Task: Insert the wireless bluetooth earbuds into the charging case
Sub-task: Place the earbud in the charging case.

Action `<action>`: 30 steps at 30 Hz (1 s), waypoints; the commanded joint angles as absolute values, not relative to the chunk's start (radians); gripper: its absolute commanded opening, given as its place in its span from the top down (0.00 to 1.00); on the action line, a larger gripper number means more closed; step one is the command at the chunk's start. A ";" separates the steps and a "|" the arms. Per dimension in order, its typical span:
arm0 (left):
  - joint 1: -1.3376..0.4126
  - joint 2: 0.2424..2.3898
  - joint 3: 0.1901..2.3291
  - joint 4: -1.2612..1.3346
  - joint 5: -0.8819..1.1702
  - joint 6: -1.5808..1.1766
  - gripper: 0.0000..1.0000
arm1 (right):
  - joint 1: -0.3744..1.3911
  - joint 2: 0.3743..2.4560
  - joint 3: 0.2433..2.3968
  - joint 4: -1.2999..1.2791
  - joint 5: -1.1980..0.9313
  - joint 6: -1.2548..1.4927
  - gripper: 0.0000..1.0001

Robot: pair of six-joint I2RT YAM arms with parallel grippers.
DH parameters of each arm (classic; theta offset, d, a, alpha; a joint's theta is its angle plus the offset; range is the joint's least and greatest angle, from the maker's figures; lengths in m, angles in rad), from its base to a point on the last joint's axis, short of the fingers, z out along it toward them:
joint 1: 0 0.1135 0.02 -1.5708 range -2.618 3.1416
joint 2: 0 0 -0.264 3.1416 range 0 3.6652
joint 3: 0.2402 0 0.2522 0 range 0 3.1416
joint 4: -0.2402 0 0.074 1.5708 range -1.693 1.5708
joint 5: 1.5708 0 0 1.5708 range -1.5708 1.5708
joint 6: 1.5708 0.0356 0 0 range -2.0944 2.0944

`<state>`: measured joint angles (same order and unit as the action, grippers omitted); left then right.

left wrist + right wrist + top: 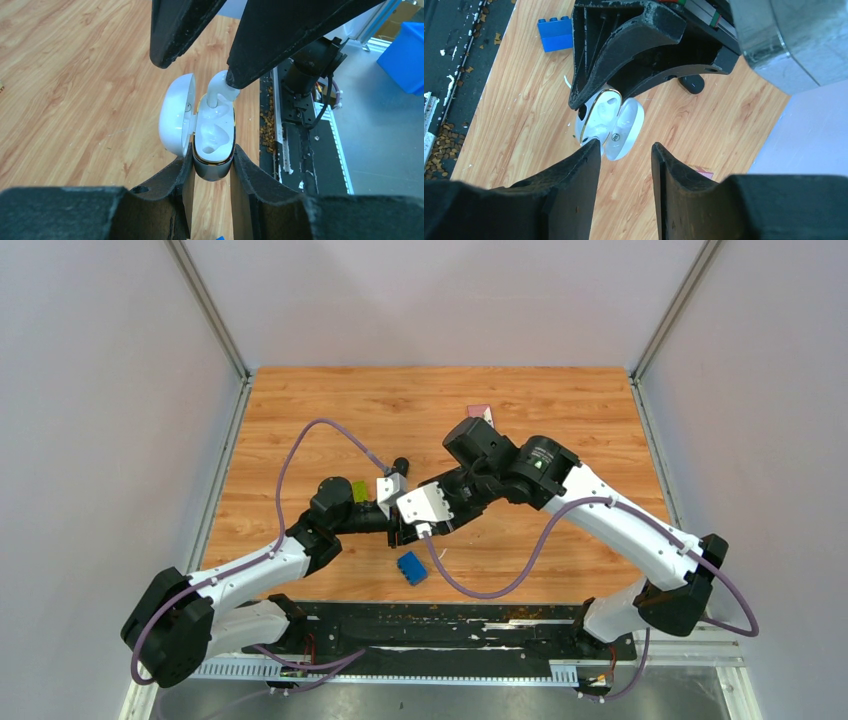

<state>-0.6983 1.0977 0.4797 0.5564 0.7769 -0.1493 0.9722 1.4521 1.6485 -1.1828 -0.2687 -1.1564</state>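
Observation:
My left gripper (212, 159) is shut on the base of a white charging case (214, 142), which it holds with the lid (176, 116) swung open to the left. A white earbud (220, 89) stands with its stem in the case's far slot; the near slot is empty. My right gripper (625, 146) is open just above the case (596, 117), and one of its fingers (280, 45) touches the top of the earbud. Nothing lies between its jaws. The other earbuds are out of view.
A blue brick (411, 567) lies near the front edge. A rounded black case-like object (692, 84) lies beyond the left gripper. A pink card (480, 412) lies at the back. The black rail (450, 620), with crumbs on it, runs along the table's near edge.

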 commanded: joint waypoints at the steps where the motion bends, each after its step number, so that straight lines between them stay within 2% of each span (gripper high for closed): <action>1: -0.703 1.080 0.508 0.588 0.786 -0.137 1.00 | 0.965 1.457 1.652 -1.146 -0.255 -1.142 0.57; 9: -0.703 1.083 0.507 0.585 0.787 -0.137 1.00 | 0.943 1.456 1.731 -1.190 -0.324 -1.108 0.57; 18: -0.703 1.083 0.507 0.596 0.789 -0.143 1.00 | 0.929 1.473 1.729 -1.293 -0.337 -1.085 0.45; 30: -0.703 1.085 0.505 0.603 0.793 -0.149 1.00 | 0.891 1.561 1.772 -1.284 -0.341 -1.079 0.41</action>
<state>-0.6979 1.0977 0.4797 0.5564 0.7742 -0.1501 0.9012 1.5482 1.7245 -1.2907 -0.3214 -1.0927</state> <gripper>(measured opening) 0.347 0.592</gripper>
